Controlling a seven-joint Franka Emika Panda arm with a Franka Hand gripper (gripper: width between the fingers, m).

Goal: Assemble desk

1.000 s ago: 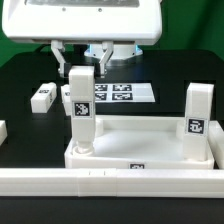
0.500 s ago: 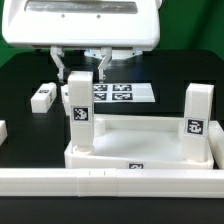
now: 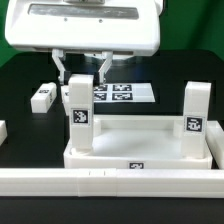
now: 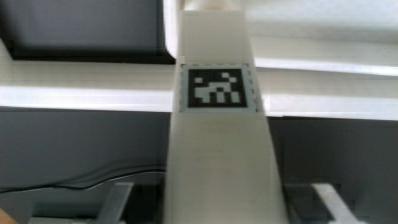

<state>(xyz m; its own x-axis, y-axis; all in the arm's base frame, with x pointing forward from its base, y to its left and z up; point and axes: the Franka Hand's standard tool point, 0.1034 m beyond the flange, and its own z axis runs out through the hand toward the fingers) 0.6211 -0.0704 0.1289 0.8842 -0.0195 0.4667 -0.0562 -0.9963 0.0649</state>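
Note:
The white tabletop (image 3: 140,152) lies upside down with two white legs standing upright in its corner sockets. One leg (image 3: 79,115) is at the exterior view's left and the other (image 3: 196,115) at its right. My gripper (image 3: 82,68) straddles the top of the left leg. In the wrist view this tagged leg (image 4: 217,120) runs between my fingers (image 4: 118,205), and the gripper (image 4: 222,208) is closed on it. The tabletop's rim (image 4: 80,95) shows pale behind the leg.
A loose leg (image 3: 42,97) lies at the exterior view's left, and another white piece (image 3: 3,131) pokes in at the left edge. The marker board (image 3: 122,93) lies behind the tabletop. A long white rail (image 3: 110,181) runs along the front.
My fingers are still closed on the sides of the left leg, which stays upright in its socket. The tabletop and the right leg have moved slightly left.

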